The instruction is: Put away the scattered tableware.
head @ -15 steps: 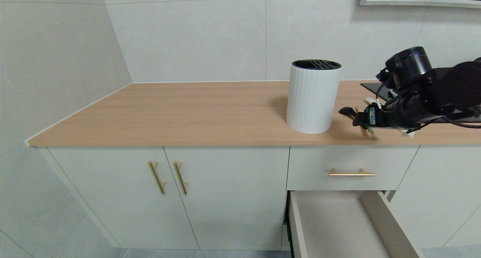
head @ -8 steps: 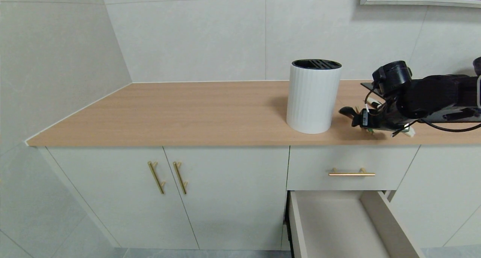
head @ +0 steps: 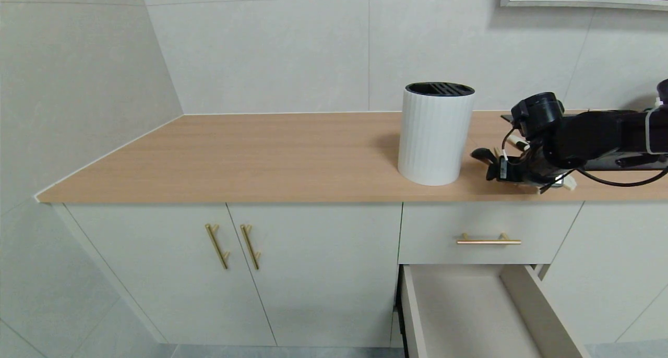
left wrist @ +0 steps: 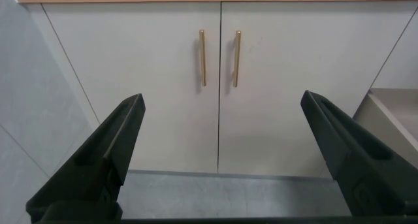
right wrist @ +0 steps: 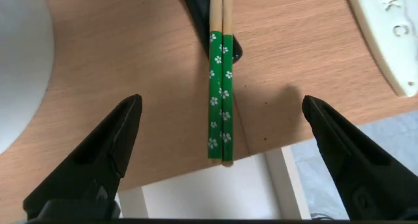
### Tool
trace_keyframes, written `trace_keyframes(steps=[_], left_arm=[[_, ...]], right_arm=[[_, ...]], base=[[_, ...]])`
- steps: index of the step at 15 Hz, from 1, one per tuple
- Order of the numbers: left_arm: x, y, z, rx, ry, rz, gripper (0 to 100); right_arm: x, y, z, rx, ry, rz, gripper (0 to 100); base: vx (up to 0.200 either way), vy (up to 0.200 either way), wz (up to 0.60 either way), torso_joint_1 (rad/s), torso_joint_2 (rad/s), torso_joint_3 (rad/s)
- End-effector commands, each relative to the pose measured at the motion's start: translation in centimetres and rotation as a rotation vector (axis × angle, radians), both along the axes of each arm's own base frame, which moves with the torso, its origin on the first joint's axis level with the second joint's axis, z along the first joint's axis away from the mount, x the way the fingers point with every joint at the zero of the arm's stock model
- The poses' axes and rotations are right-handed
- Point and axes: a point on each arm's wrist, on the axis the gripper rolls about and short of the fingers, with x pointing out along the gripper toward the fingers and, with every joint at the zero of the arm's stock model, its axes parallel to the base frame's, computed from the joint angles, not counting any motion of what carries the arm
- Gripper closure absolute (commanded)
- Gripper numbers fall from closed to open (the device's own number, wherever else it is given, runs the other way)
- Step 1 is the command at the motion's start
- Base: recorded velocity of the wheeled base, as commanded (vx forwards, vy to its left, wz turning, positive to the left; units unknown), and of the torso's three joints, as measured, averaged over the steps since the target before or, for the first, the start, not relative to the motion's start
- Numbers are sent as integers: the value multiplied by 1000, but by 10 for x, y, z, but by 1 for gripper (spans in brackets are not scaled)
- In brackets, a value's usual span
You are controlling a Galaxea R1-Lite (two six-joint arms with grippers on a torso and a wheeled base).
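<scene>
Change: the right arm had dropped lower over the counter [head: 261,154]
Right gripper [right wrist: 221,100]: jaws spread wide either side of the chopsticks [right wrist: 220,80], gripping nothing
Chopsticks: flat at the counter's near edge, right of the white holder [head: 434,133], lying across a black utensil [head: 481,153]
Left gripper [left wrist: 222,95]: wide open, empty, facing the cabinet doors [left wrist: 219,87]
Meaning: the grasp looked close; nothing put away yet

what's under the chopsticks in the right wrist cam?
A black utensil lies under the chopsticks; their green ends rest on the countertop at its front edge. The part of the utensil beneath them is covered.
</scene>
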Motion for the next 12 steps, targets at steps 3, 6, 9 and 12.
trace_keyframes(steps=[3, 6, 9, 12], left_arm=[[0, 0, 0, -1, 0, 1, 0], [0, 0, 0, -1, 0, -1, 0], [0, 0, 0, -1, 0, 1, 0], [0, 0, 0, -1, 0, 1, 0]], right_arm=[[2, 0, -2, 1, 3, 1, 100], [-2, -1, 5, 1, -13, -7, 100], [-15, -3, 19, 4, -35, -8, 100], [-66, -8, 47, 44, -47, 35, 100]], base=[[0, 0, 0, 0, 0, 0], [0, 0, 0, 0, 0, 0], [0, 0, 0, 0, 0, 0], [0, 0, 0, 0, 0, 0]])
